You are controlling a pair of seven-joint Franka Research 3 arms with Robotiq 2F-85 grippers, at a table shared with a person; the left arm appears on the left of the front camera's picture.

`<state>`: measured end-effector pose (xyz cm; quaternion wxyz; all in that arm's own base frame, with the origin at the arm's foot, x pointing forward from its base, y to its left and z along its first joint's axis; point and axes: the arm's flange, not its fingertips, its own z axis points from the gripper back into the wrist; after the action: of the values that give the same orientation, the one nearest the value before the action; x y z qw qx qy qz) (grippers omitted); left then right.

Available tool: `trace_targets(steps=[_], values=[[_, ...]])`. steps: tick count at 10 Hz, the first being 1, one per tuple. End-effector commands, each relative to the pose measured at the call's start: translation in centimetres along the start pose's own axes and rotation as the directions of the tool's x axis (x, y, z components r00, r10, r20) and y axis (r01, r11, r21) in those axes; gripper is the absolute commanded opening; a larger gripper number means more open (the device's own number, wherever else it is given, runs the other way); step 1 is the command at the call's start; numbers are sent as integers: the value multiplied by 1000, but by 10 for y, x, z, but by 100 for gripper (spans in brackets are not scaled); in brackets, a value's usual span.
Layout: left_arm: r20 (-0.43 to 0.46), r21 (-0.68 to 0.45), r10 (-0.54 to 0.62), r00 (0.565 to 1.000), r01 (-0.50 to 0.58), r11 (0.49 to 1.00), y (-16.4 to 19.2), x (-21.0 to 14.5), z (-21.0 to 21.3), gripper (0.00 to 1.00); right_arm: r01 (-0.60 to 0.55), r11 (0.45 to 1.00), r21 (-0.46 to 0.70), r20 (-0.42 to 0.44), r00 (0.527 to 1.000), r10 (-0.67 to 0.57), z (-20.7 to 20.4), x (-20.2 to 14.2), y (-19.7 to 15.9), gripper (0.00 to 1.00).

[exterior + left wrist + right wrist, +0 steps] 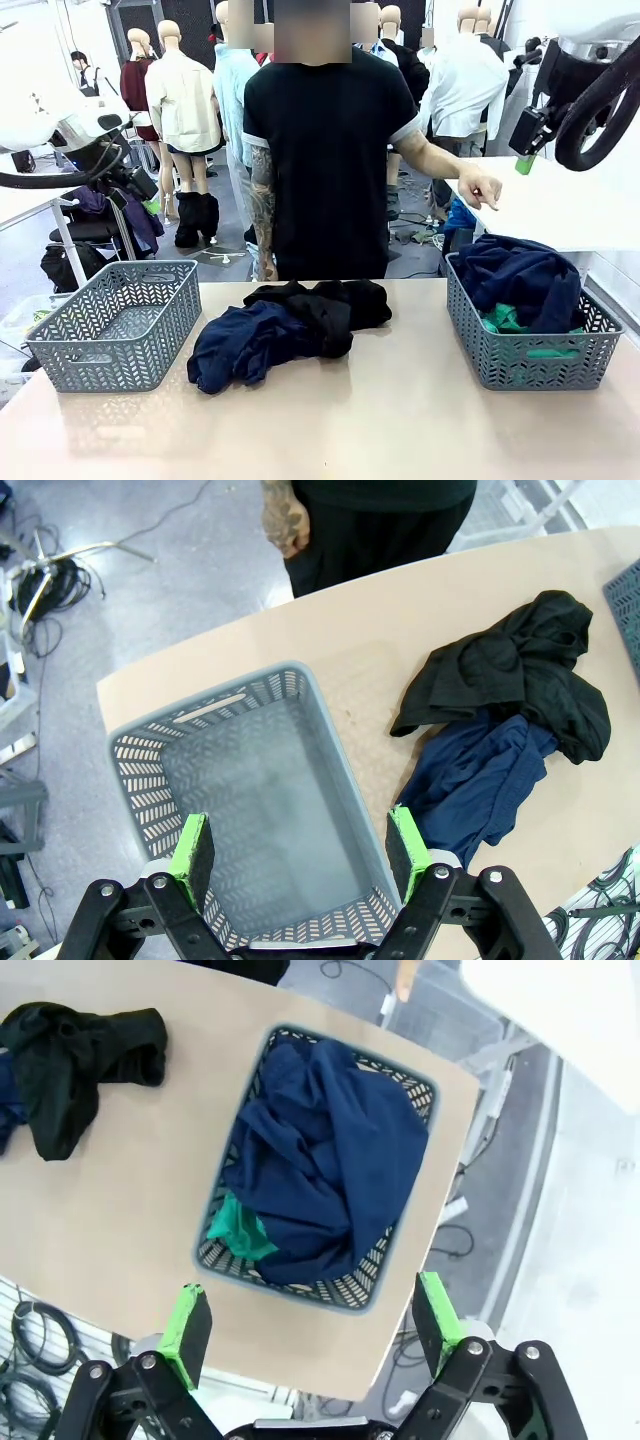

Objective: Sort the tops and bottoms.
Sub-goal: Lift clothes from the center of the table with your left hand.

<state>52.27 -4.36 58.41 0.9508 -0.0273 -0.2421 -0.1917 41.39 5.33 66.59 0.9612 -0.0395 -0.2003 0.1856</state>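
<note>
Front view shows the bright green trousers [505,320] lying in the right grey basket [530,368], mostly buried under a dark navy garment [520,275] heaped on top. Right wrist view looks down on that basket, a green corner showing at one side; the right jaws stand wide apart above it, holding nothing. The left jaws are likewise spread, gripping nothing, over the left grey basket [135,780]. Between the baskets on the desk [400,420] lie a black garment [330,300] and a navy one [245,345], touching. A person [320,170] stands behind the desk.
</note>
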Motion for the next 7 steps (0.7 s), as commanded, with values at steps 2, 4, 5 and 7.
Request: trace_targets(steps=[2,4,5,7], values=[[-6,3,17,1000,-17,1000,1,1,2,89,26,999,27,-20,999,-26,-18,3,-11,100],[-6,3,17,1000,-17,1000,1,1,2,89,26,999,27,-20,999,-26,-18,3,-11,100],[-6,3,17,1000,-17,1000,1,1,2,89,26,999,27,-20,999,-26,-18,3,-11,100],[-6,3,17,1000,-17,1000,1,1,2,89,23,1000,15,-33,999,-22,-19,1,-13,100]])
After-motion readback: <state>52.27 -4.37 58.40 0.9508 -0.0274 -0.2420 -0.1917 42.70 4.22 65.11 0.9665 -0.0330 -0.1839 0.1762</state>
